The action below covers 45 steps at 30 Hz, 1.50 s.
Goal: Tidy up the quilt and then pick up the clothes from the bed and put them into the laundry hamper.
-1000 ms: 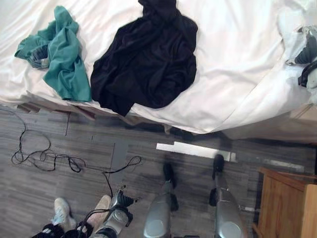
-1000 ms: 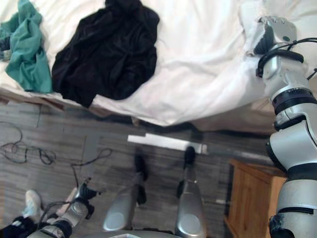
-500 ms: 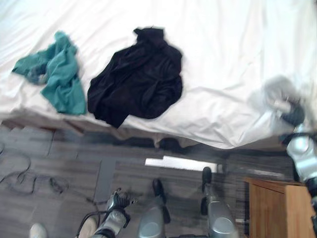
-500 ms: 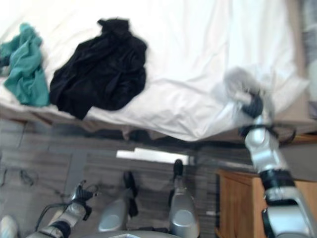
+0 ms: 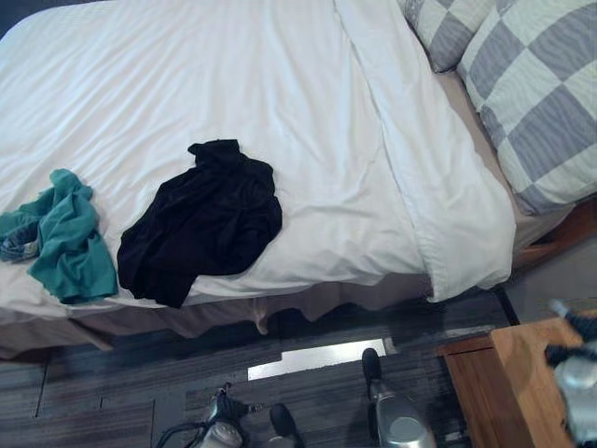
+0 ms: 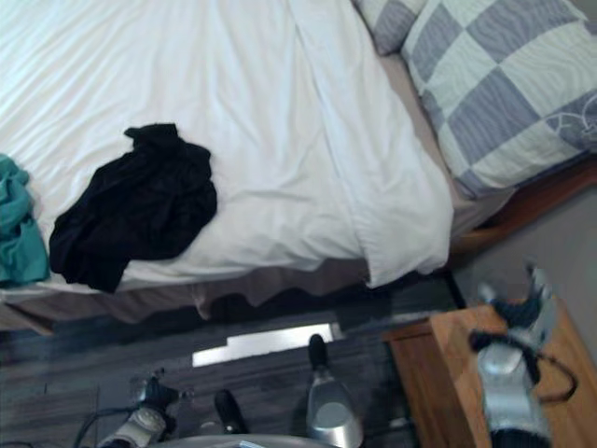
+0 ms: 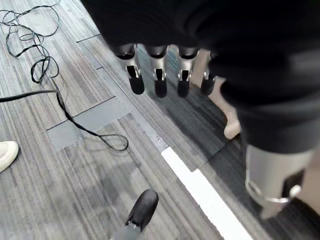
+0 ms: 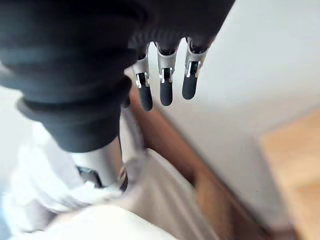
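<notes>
The right hand (image 6: 522,308) has let go of the quilt (image 5: 280,121) and hangs open over the wooden table (image 6: 438,364); the left hand (image 7: 165,75) hangs open above the floor (image 7: 75,150).

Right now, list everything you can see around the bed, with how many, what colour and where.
quilt: one, white, spread flat over the bed
black garment: one, on the quilt near the bed's front edge
teal garment: one, crumpled, left of the black garment
pillows: two, grey-and-white checked, at the bed's right end
wooden nightstand: one, brown, on the floor at lower right
white shoe: one, a person's, on the floor
left hand: open, over the floor
right hand: open, above the nightstand
</notes>
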### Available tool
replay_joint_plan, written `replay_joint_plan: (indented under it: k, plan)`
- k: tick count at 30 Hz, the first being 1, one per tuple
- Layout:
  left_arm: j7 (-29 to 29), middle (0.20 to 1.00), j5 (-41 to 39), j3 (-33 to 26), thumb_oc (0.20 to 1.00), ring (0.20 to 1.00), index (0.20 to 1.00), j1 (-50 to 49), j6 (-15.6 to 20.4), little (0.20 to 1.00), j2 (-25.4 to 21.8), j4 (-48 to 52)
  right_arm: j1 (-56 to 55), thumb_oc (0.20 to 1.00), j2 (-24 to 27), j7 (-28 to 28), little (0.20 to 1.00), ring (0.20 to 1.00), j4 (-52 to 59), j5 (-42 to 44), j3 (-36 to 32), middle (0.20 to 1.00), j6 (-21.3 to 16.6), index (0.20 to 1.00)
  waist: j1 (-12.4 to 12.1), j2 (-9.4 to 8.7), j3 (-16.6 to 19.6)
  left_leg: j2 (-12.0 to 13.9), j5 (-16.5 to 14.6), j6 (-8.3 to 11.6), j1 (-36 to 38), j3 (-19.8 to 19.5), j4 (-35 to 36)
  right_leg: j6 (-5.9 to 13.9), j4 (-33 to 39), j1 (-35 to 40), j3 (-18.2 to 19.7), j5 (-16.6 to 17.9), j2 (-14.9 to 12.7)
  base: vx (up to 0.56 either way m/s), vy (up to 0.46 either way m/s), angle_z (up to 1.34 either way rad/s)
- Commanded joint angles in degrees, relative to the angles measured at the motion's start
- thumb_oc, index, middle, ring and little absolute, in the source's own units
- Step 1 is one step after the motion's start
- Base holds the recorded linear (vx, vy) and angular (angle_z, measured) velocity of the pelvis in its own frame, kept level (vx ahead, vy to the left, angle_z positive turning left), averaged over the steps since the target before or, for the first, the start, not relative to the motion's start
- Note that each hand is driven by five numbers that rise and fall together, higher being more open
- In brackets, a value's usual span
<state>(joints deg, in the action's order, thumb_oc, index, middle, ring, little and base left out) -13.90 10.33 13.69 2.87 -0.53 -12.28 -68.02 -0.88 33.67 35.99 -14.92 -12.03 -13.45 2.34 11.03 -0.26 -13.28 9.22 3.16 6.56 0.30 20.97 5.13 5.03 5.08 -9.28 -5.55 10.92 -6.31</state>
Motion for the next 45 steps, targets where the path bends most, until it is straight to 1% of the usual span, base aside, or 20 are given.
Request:
replay_joint_plan:
  k: [1,2,7,9,13,16,17,18,19,30,31,32,34,37,40,41,42,43,44,45]
  plan:
    - [-1.79,1.000,2.37,3.31,1.000,1.000,1.000,3.86,-0.14,1.000,-2.14,-1.90,17.70,0.200,8.67,4.04,0.200,0.200,-1.32,-2.76,2.18,0.200,-2.89,0.200,-4.31,0.56,-3.78,3.07,-1.94,1.62,-0.43,-2.31,-0.13,7.00,-5.29,-1.23,0.78,-9.46,-4.39,-0.16,-0.069,0.03]
    - [-2.34,1.000,0.93,5.17,1.000,1.000,1.000,5.38,0.50,1.000,-3.16,-1.32,29.46,0.200,13.75,4.00,0.200,0.200,-5.94,-0.71,8.87,0.200,-2.87,0.200,-6.07,1.21,-5.80,2.86,-0.84,1.85,-2.57,-3.03,-0.13,6.88,-6.55,-3.33,0.93,-9.52,-4.58,-0.13,-0.057,0.03]
    - [-3.14,1.000,-4.00,7.65,1.000,1.000,1.000,7.57,2.57,1.000,-5.57,1.05,50.72,0.200,20.90,1.47,0.200,0.200,-22.53,9.92,20.55,0.200,-4.39,0.200,-7.96,3.32,-9.61,2.90,0.87,2.51,-8.12,-3.69,-2.90,6.53,-11.10,-8.14,0.17,-10.62,-5.48,-0.10,-0.070,0.34]
    - [-3.15,1.000,-4.93,7.69,1.000,1.000,1.000,7.94,2.66,1.000,-5.54,1.30,54.72,0.200,21.44,0.63,0.200,0.200,-26.35,11.62,23.35,0.200,-4.55,0.200,-7.73,3.68,-10.32,3.16,0.91,2.63,-9.64,-3.83,-3.95,6.47,-12.55,-9.63,0.10,-10.99,-5.67,-0.08,-0.038,0.23]
    - [-4.58,1.000,-8.32,6.81,1.000,1.000,1.000,8.94,2.62,1.000,-5.52,1.48,59.96,0.200,15.11,-2.84,0.200,0.200,-39.82,19.27,27.37,0.200,-4.95,0.200,-8.33,5.14,-13.41,3.78,0.51,2.78,-15.72,-3.89,-8.71,6.09,-19.52,-18.00,0.37,-12.19,-5.63,-0.11,-0.030,0.13]
    - [-4.60,1.000,-7.58,6.84,1.000,1.000,1.000,9.34,2.00,1.000,-4.14,0.07,53.20,0.200,8.23,-5.56,0.200,0.200,-45.67,21.94,25.22,0.200,-4.63,0.200,-8.29,4.89,-13.87,4.40,-0.13,2.51,-15.80,-4.24,-9.76,5.69,-20.32,-18.35,-0.25,-12.67,-5.07,0.00,-0.005,0.06]
    - [-4.80,1.000,-6.65,6.60,1.000,1.000,1.000,9.49,1.37,1.000,-3.03,-0.79,43.46,0.200,2.22,-6.95,0.200,0.200,-44.94,22.97,22.38,0.200,-4.74,0.200,-7.67,4.44,-13.43,4.57,-0.67,2.25,-14.41,-4.41,-9.25,5.66,-19.30,-16.63,-0.63,-12.85,-4.81,0.03,0.010,0.01]
    - [-4.80,1.000,-6.66,6.70,1.000,1.000,1.000,9.40,1.37,1.000,-3.10,-0.77,43.20,0.200,2.17,-6.92,0.200,0.200,-44.76,22.92,22.23,0.200,-4.67,0.200,-7.76,4.40,-13.39,4.57,-0.66,2.25,-14.32,-4.40,-9.20,5.66,-19.25,-16.54,-0.64,-12.84,-4.81,0.08,0.025,0.00]
    - [-4.82,1.000,-5.04,5.70,1.000,1.000,1.000,9.33,0.52,1.000,-2.44,-1.48,31.55,0.200,-3.51,-8.30,0.200,0.200,-43.25,21.28,20.25,0.200,-4.21,0.200,-6.72,3.87,-12.65,4.61,-1.35,2.04,-12.50,-4.52,-8.51,5.64,-17.91,-14.36,-1.15,-12.86,-4.87,0.09,0.031,0.03]
    - [-2.69,1.000,5.11,7.56,1.000,1.000,1.000,7.94,-0.55,1.000,-3.35,-0.91,5.11,0.200,-15.94,-15.59,0.200,0.200,-52.61,12.54,17.58,0.200,-0.88,0.200,-3.80,-1.02,-4.17,-0.14,-4.49,-0.34,0.97,-3.57,-1.23,8.73,-9.37,-0.10,-2.63,-8.65,-7.70,0.10,0.136,0.04]
    - [-2.65,1.000,5.28,7.61,1.000,1.000,1.000,7.83,-0.56,1.000,-3.39,-0.85,4.32,0.925,-16.85,-16.05,0.925,0.925,-53.44,12.46,17.59,0.925,-0.69,0.925,-3.81,-1.47,-3.65,-0.72,-4.69,-0.67,1.70,-3.49,-0.71,9.15,-9.31,0.36,-2.56,-8.31,-8.08,0.01,0.198,-0.08]
    - [-2.36,1.000,5.49,7.64,1.000,1.000,1.000,8.24,-0.50,1.000,-3.40,-1.08,4.30,1.000,-17.34,-16.57,1.000,1.000,-54.54,12.22,17.95,1.000,-0.31,1.000,-3.77,-1.73,-3.17,-1.19,-4.97,-0.97,2.15,-3.51,-0.27,9.42,-9.59,0.49,-2.57,-8.08,-8.48,-0.01,0.174,-0.15]
    - [-2.07,1.000,5.41,7.46,1.000,1.000,1.000,8.45,-0.72,1.000,-3.44,-1.34,4.64,1.000,-17.80,-17.18,1.000,1.000,-54.94,12.26,18.40,1.000,-0.06,1.000,-3.72,-2.06,-3.00,-1.49,-5.28,-1.25,2.72,-3.62,-0.13,9.76,-10.30,0.21,-2.30,-7.48,-8.80,-0.04,0.109,-0.08]
    - [-1.20,1.000,5.06,6.29,1.000,1.000,1.000,7.94,-1.59,1.000,-4.81,-2.75,4.66,1.000,-19.30,-19.03,1.000,1.000,-54.50,12.76,20.73,1.000,-1.02,1.000,-3.81,-1.02,-3.24,-0.30,-4.54,-2.22,3.15,-3.29,-0.13,8.87,-21.32,-2.55,0.21,-12.09,-2.12,-0.09,0.115,-0.01]
    - [-0.39,1.000,6.91,5.09,1.000,1.000,1.000,7.24,-1.19,1.000,-5.44,-4.54,5.31,1.000,-18.63,-20.35,1.000,1.000,-52.22,7.88,25.08,1.000,-1.49,1.000,-5.22,-1.86,-3.04,-2.80,-7.57,-2.41,1.20,-4.59,-8.09,5.35,-14.59,4.06,-4.20,-16.27,-2.29,-0.01,-0.011,-0.24]
    - [-0.67,1.000,6.10,4.78,1.000,1.000,1.000,8.05,-0.46,1.000,-5.40,-3.56,6.44,1.000,-17.45,-21.59,1.000,1.000,-51.23,3.85,28.98,1.000,-1.69,1.000,-6.37,-2.15,-4.80,-1.38,-6.52,-0.06,-6.45,-5.40,-20.63,2.97,-10.89,6.03,-3.88,-16.88,-2.68,-0.11,-0.080,0.01]
    - [-0.66,1.000,6.10,4.77,1.000,1.000,1.000,8.08,-0.46,1.000,-5.41,-3.57,6.48,1.000,-17.46,-21.60,1.000,1.000,-51.24,3.85,28.98,1.000,-1.69,1.000,-6.30,-2.13,-4.59,-1.36,-6.43,-0.07,-6.79,-5.47,-20.70,2.94,-10.79,5.80,-3.94,-16.73,-2.65,-0.22,-0.028,0.35]
    - [-1.20,1.000,4.57,4.53,1.000,1.000,1.000,8.84,-0.09,1.000,-5.25,-2.40,7.29,1.000,-16.48,-22.04,1.000,1.000,-51.75,2.27,31.03,1.000,-1.47,1.000,-7.37,-2.06,-6.47,-0.91,-2.29,3.54,-11.67,-7.33,-28.19,1.62,-9.79,6.77,-4.22,-16.92,-3.07,-0.11,0.011,0.70]
    - [-1.19,1.000,4.57,4.51,1.000,1.000,1.000,8.88,-0.10,1.000,-5.26,-2.40,7.34,1.000,-16.49,-22.04,1.000,1.000,-51.78,2.27,31.04,1.000,-1.49,1.000,-7.21,-2.02,-6.30,-0.92,-2.17,3.53,-12.00,-7.48,-28.22,1.59,-9.70,6.59,-4.36,-16.80,-3.05,-0.22,0.097,0.55]
    - [-2.74,1.000,3.39,4.32,1.000,1.000,1.000,9.38,0.46,1.000,-5.05,-0.90,7.65,1.000,-15.82,-22.29,1.000,1.000,-53.44,1.98,31.55,1.000,-1.28,1.000,-7.85,-1.71,-7.55,-0.28,1.38,6.70,-15.83,-10.17,-31.65,1.55,-8.40,7.34,-5.38,-16.65,-4.21,-0.10,0.174,0.30]
